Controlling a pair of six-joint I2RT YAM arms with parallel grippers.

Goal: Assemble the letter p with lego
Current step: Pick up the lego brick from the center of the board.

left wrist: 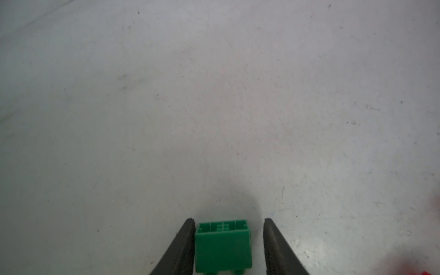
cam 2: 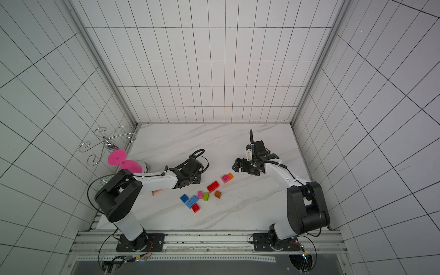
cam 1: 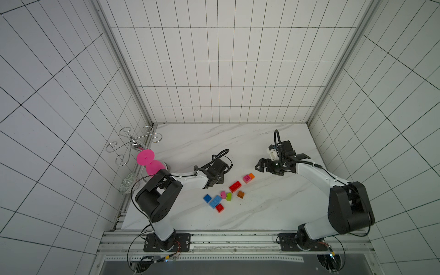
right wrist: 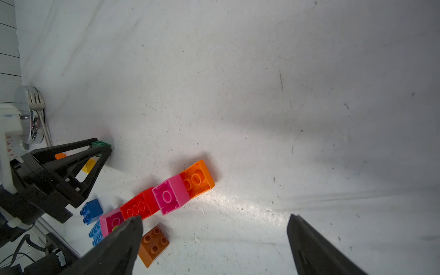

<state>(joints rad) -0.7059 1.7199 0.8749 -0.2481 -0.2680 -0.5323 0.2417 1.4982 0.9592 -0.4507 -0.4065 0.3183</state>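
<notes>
While the left gripper (left wrist: 229, 220) stands narrow around the small green studded plastic brick (left wrist: 222, 247), read the grip first. In the left wrist view one finger (left wrist: 181, 250) lies against the brick's side and a thin gap shows at the opposite finger, so a firm clamp cannot be confirmed. The brick lies on its side on the white marbled tabletop (left wrist: 214, 95), level with the fingertips. Its hollow underside faces away from the wrist and its studs face toward it, so that axis runs along the fingers. Beyond this gripper, on the side toward the right arm, the other lego lies loose: a long red brick (cam 1: 235, 186) set diagonally, a brown brick (cam 1: 240, 194) just past it, then a pink brick (cam 1: 246, 178) touching an orange brick (cam 1: 251, 176). No letter shape is formed yet. Farthest out, the right gripper (cam 1: 259, 166) hovers with jaws wide and empty, nearer the pink and orange pair than the left gripper is. Judged from this layout, the left arm is the one placed to carry the green brick sideways toward the red brick.
</notes>
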